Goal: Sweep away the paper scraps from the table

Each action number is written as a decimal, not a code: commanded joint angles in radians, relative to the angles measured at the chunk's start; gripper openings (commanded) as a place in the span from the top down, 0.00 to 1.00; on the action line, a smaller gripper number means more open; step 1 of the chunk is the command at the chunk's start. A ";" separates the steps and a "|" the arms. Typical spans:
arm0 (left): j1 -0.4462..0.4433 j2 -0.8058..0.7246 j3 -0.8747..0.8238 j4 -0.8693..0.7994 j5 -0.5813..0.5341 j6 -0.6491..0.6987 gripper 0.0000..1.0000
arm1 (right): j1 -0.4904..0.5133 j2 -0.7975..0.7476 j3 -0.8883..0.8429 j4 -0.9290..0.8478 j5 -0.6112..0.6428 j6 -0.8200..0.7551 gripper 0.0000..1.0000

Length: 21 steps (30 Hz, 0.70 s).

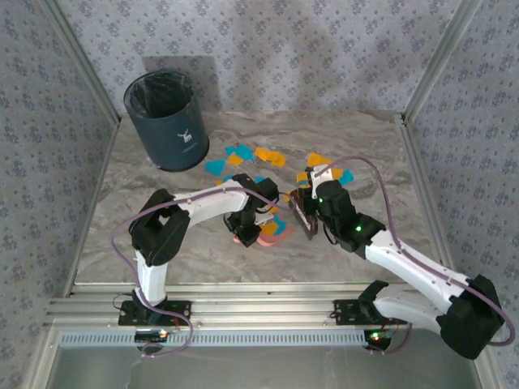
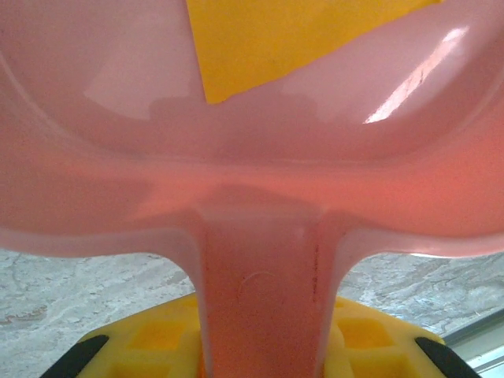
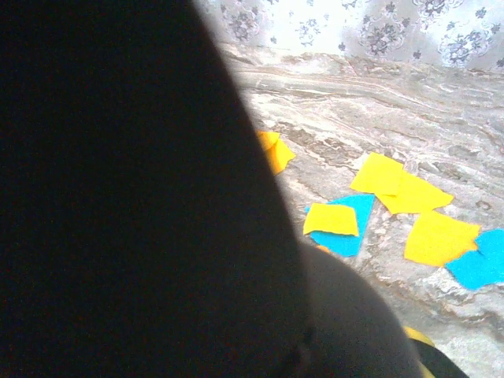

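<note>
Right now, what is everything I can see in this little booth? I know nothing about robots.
paper scraps: many, orange and teal, scattered mid-table beyond the arms
orange piece: one, lying in the dustpan
dustpan: one, pink, at the table's centre
dark tool: one, beside the dustpan; I cannot tell what it is
bin: one, dark blue with a black liner, far left corner
table: one, grey-beige marble
walls: blue-patterned wallpaper, three sides
left arm, right arm: two, white and black, near edge
left end effector: shut on the dustpan handle
right end effector: shut on the dark tool
</note>
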 commanded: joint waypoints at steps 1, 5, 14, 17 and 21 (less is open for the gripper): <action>0.013 -0.026 -0.018 -0.030 -0.040 -0.032 1.00 | -0.027 0.048 0.075 0.107 -0.043 -0.085 1.00; 0.016 -0.030 -0.023 -0.022 -0.029 -0.036 1.00 | -0.050 0.129 0.127 0.149 -0.114 -0.118 1.00; 0.024 -0.033 -0.032 -0.007 -0.022 -0.038 1.00 | -0.044 0.208 0.186 0.156 -0.120 -0.125 1.00; 0.031 -0.033 -0.035 0.007 -0.019 -0.040 1.00 | -0.049 0.189 0.175 0.193 -0.114 -0.131 1.00; 0.034 -0.029 -0.029 0.022 -0.005 -0.043 1.00 | -0.065 0.189 0.182 0.189 -0.068 -0.150 1.00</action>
